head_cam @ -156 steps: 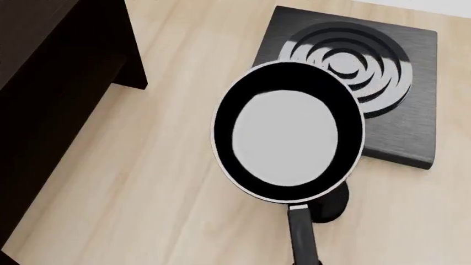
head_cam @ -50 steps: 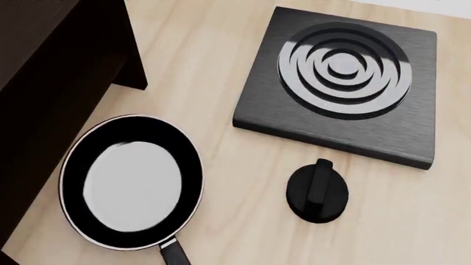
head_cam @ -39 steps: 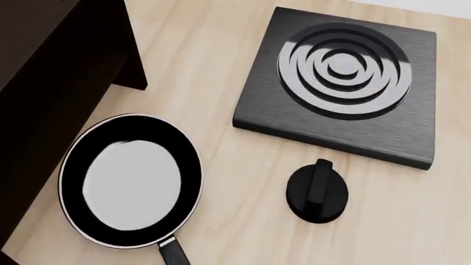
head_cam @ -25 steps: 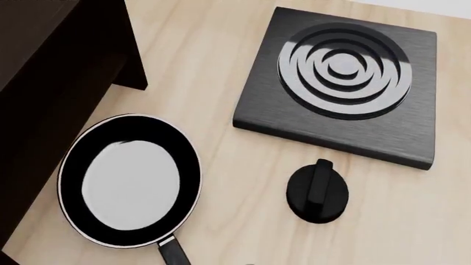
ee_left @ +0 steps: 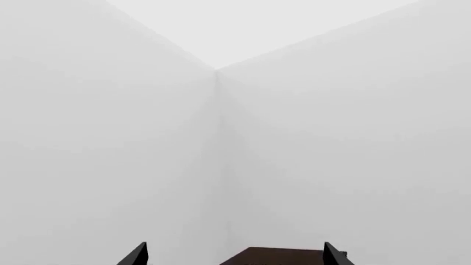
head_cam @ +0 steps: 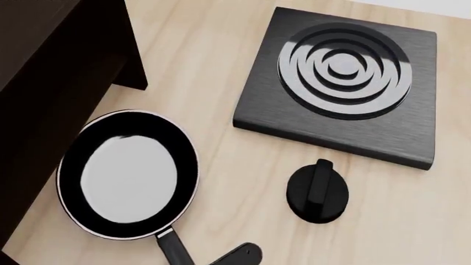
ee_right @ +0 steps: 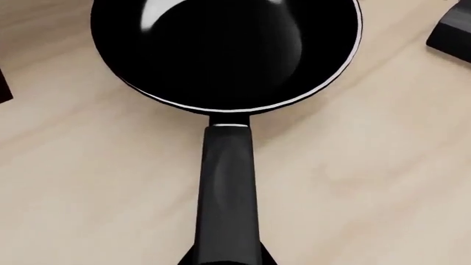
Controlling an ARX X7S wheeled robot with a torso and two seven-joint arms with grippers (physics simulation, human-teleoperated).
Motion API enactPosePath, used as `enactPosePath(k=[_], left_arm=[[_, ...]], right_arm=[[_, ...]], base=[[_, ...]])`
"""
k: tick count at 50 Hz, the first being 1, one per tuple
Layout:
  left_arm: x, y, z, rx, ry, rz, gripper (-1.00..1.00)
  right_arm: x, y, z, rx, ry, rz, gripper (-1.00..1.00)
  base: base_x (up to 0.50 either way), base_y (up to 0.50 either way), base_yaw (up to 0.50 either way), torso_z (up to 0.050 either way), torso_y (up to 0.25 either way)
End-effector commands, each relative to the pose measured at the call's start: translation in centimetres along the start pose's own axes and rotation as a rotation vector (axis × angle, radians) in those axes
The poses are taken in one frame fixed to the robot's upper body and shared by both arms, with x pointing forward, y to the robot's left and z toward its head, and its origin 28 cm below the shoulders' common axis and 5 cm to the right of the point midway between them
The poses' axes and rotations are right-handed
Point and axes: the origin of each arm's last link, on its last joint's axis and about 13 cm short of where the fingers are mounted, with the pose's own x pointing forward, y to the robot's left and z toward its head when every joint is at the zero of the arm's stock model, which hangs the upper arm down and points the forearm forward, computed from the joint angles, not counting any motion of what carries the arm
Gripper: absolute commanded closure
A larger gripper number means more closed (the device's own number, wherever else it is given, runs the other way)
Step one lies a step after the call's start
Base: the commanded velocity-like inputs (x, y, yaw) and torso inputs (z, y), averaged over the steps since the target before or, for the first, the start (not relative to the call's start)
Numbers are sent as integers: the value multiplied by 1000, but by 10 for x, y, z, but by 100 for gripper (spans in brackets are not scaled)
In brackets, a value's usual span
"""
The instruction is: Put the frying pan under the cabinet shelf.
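The frying pan (head_cam: 129,174), black with a pale grey base, is at the lower left of the head view. Its left rim is against the dark edge of the cabinet shelf (head_cam: 52,61). Its handle (head_cam: 173,251) points to the near edge. In the right wrist view the pan (ee_right: 220,49) fills the far part, and its handle (ee_right: 228,182) runs straight back into my right gripper (ee_right: 228,260), which is shut on it. My left gripper (ee_left: 234,258) is open and empty, facing white walls, with a dark brown panel (ee_left: 279,256) just beyond its fingertips.
A square black burner plate (head_cam: 342,83) with concentric rings lies at the back right on the light wooden table (head_cam: 220,182). A small round black knob (head_cam: 318,190) sits in front of it. A dark part (head_cam: 237,255), likely of my right gripper, shows beside the handle.
The pan has moved from over the burner plate to the left beside the cabinet shelf. In the last second it crept slightly further back, and a dark part came into view beside the handle.
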Motion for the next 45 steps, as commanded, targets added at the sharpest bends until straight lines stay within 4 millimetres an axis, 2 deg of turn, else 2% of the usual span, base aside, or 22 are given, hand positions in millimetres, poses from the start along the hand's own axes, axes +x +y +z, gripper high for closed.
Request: enactPosePath(k=[1,13,21,33,45], left_arm=[[1,-2,-2,0,1,0,-100],[0,-2,-1,-3,0,0,-100],[-1,-2,-1,-5,2,9,-100],[-4,0,0,2,8,28,-100],[-9,-1,-1,1,14,40,-100]], right_arm=[[21,-17,8,-37,25,-21,100],[32,-19,17,-85,50,19,100],[50,-16,26,-134,60,86,100],[79,4,28,-196,70,236,100],[89,29,25,-259,69,392,100]], base=[[10,7,0,0,0],[2,2,2,0,-3],[2,3,4,0,-3],[2,6,6,0,-4],[7,12,14,0,-9]])
